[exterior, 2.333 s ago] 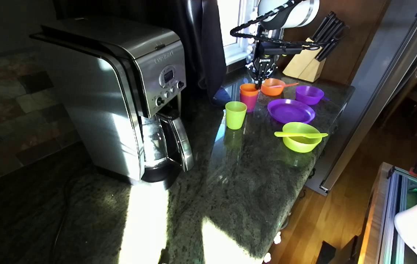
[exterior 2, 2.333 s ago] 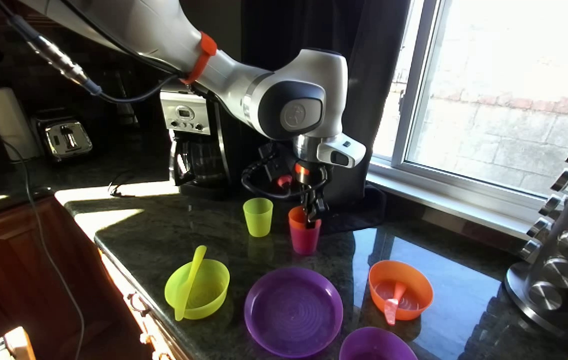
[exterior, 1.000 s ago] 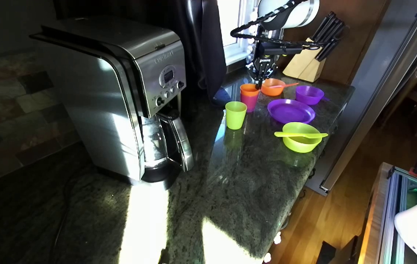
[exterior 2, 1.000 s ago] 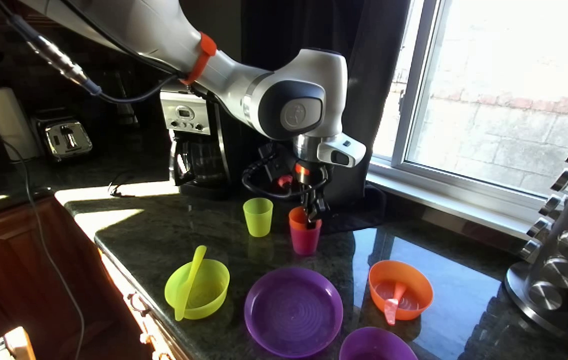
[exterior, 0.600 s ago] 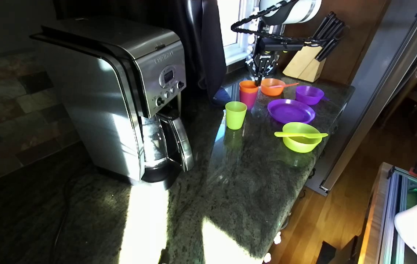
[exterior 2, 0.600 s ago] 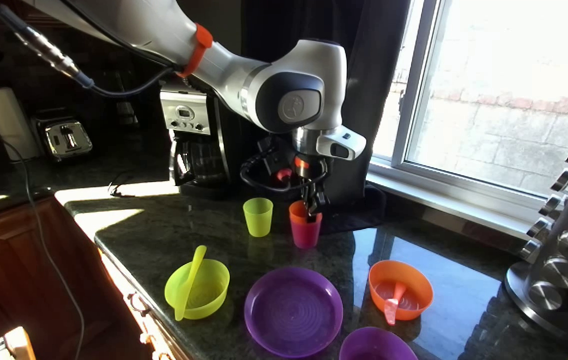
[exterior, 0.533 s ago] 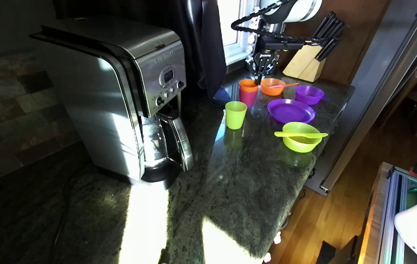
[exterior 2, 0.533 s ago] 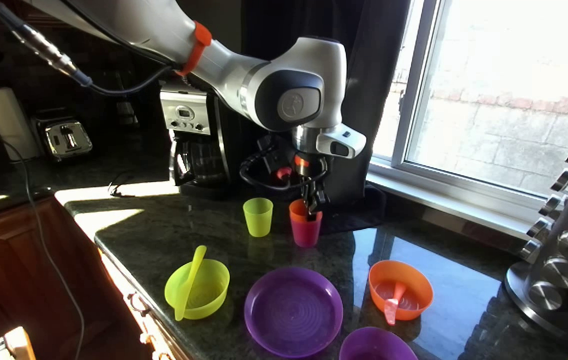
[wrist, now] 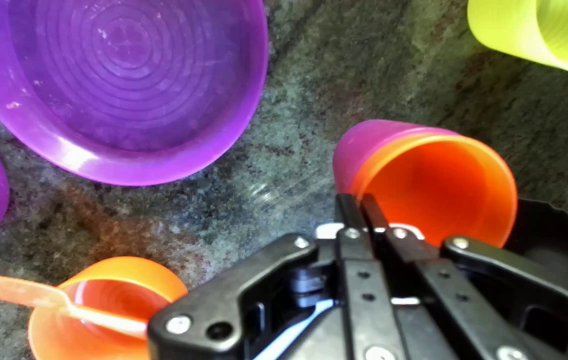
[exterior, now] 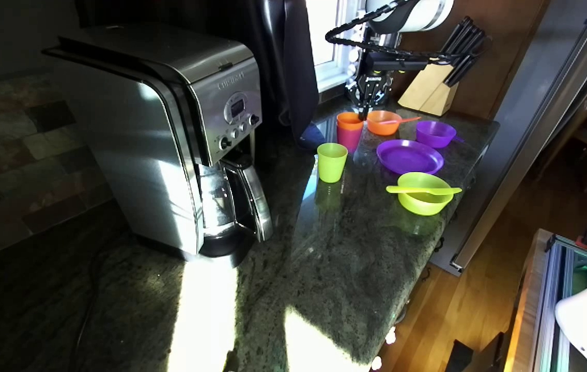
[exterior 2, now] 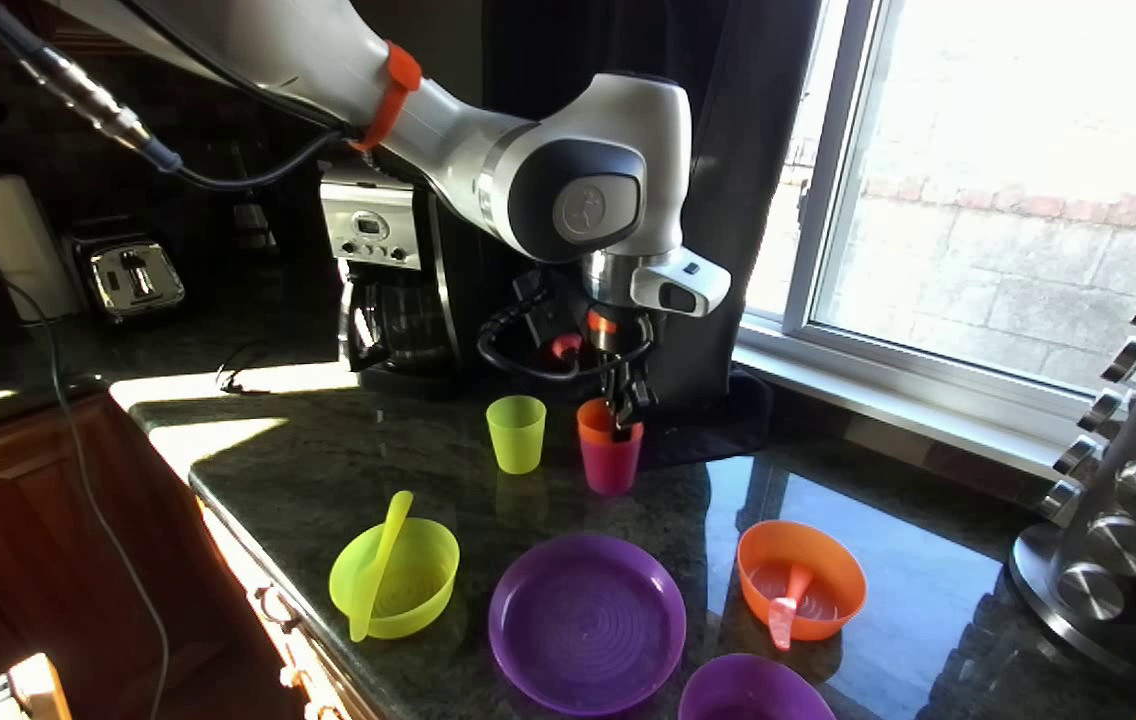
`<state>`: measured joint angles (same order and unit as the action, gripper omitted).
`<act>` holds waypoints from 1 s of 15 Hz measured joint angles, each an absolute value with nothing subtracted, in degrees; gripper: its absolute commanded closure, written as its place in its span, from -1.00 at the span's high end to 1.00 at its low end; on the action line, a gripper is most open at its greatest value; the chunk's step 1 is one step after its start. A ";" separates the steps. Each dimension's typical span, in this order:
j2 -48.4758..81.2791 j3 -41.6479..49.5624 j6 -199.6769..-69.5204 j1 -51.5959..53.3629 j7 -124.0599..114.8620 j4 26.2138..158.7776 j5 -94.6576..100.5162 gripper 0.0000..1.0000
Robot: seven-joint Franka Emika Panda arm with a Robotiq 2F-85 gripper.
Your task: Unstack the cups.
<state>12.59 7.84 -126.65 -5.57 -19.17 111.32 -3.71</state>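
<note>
Orange plastic tumbler (wrist: 439,187), round and handleless, sits nested in a magenta plastic tumbler (exterior 2: 611,470), right of centre in the wrist view and near mid-frame in an exterior view. The black metal two-fingered hand (wrist: 358,201) is clamped on the orange rim, one finger inside and one outside; whether it catches the magenta wall too, I cannot tell. The lower base is clear of the dark speckled stone bench (exterior: 298,274). A lime-green plastic tumbler (wrist: 519,27) stands alone, upper right in the wrist view. The nested pair should be light, thin-walled and slightly springy, smooth enough to slip but hardly fragile. The exposed orange lip is the place to hold: a deeper bite would probably raise both cups. Snug walls may cling, and a one-sided pinch could let the stack swing, so a slow straight pull seems best
</note>
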 measured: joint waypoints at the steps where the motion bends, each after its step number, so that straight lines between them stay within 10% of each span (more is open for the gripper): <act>1: 12.70 7.84 -126.65 -5.57 -19.17 111.33 -3.71 -0.98; 2: 12.85 7.84 -126.65 -5.58 -19.17 111.33 -3.71 -0.98; 3: 13.02 7.84 -126.65 -5.57 -19.17 111.33 -3.71 -0.47; 4: 13.19 7.84 -126.65 -5.57 -19.17 111.33 -3.71 -0.97; 11: 13.87 7.84 -126.65 -5.56 -19.18 111.33 -3.68 -0.98; 13: 13.89 7.84 -126.65 -5.56 -19.18 111.33 -3.68 -0.39; 14: 13.89 7.84 -126.65 -5.56 -19.18 111.33 -3.68 -0.86; 15: 13.88 7.84 -126.65 -5.56 -19.18 111.33 -3.68 -0.86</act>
<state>13.88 7.84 -126.65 -5.56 -19.18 111.33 -3.68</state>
